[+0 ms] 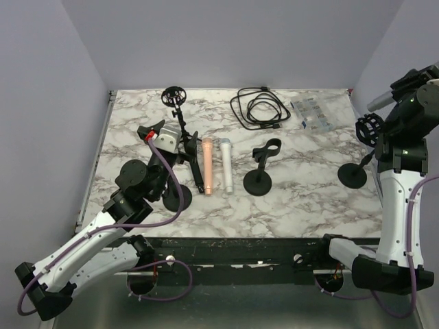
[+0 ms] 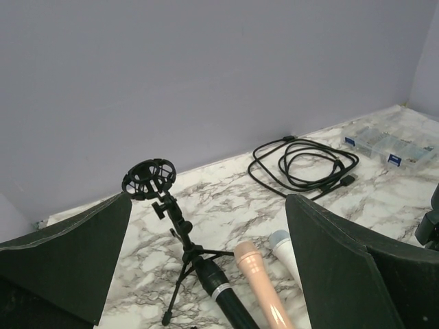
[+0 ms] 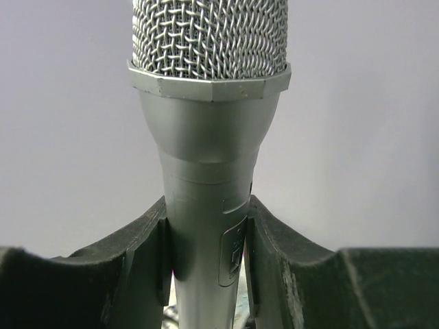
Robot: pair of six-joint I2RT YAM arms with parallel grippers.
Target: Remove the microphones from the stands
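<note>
While the right hand clamps the silver microphone at 3 o'clock, a snagged pull could topple its stand.

Left arm, at 7 o'clock, and right arm, at 4 o'clock: white link shells, black joints, a lilac cable looped alongside. Green indicator lights on the right arm. Finger pads: dark, matte, wedge-shaped.
</note>
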